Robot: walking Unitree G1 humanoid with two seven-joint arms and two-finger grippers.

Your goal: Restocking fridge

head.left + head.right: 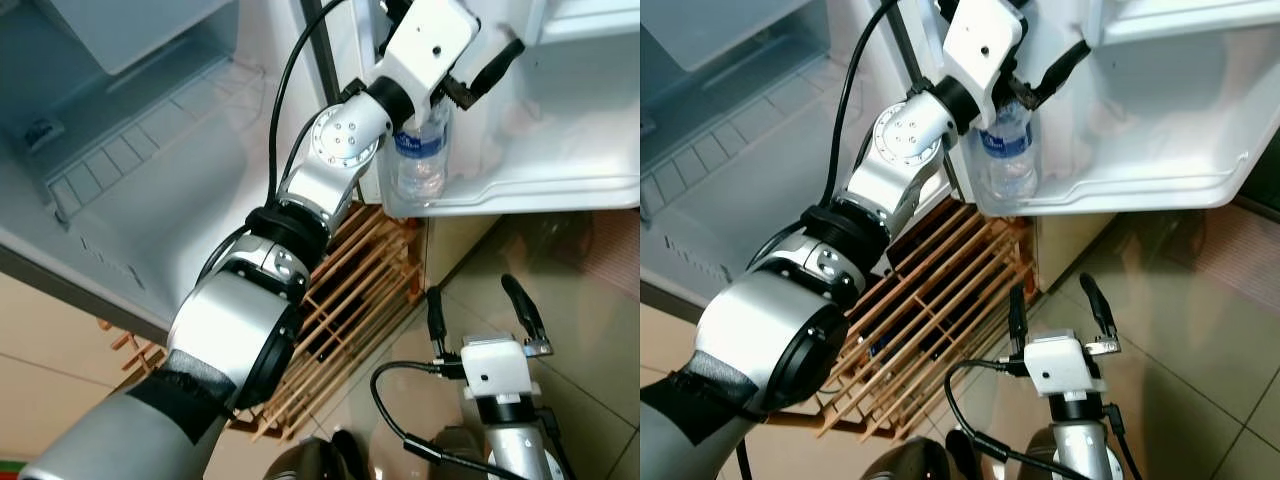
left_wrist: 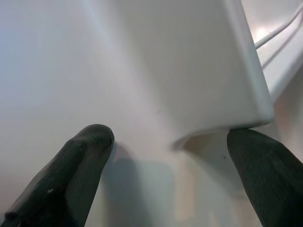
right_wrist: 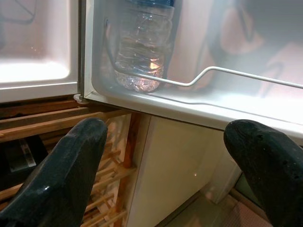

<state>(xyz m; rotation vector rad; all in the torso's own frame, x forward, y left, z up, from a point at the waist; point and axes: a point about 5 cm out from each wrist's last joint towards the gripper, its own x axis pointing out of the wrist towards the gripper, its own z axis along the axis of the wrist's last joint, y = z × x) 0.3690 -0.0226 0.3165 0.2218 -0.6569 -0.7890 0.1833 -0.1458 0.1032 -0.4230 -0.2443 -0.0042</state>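
**Observer:** Which step are you on?

**Me:** I judge it the tail of a placement. The water bottle [image 1: 420,160] stands upright in the corner of the fridge door shelf [image 1: 560,185], behind the thin wire rail [image 3: 227,75]. My left gripper [image 1: 455,75] hovers right above the bottle's cap, fingers spread, holding nothing; in its wrist view the two black fingertips [image 2: 87,142] stand well apart against bare white plastic.

**Observer:** And the right one?

**Me:** The right gripper [image 1: 480,305] hangs low over the tiled floor [image 1: 590,300], fingers wide apart and empty (idle, as far as I can tell).

**Observer:** What does the next move call for?

**Me:** Lifting the left arm up and out without clipping the bottle's neck or the upper shelf edge [image 2: 227,94] beside the fingers. The space is tight there, so I'd go slowly.

**Observer:** How does the stuff look to handle?

**Me:** The bottle is clear ribbed plastic with a blue label, probably slick and slightly yielding. The door liner is smooth moulded white plastic with rounded corners. Beneath the door sits a slatted wooden rack [image 1: 350,290], thin strips with open gaps.
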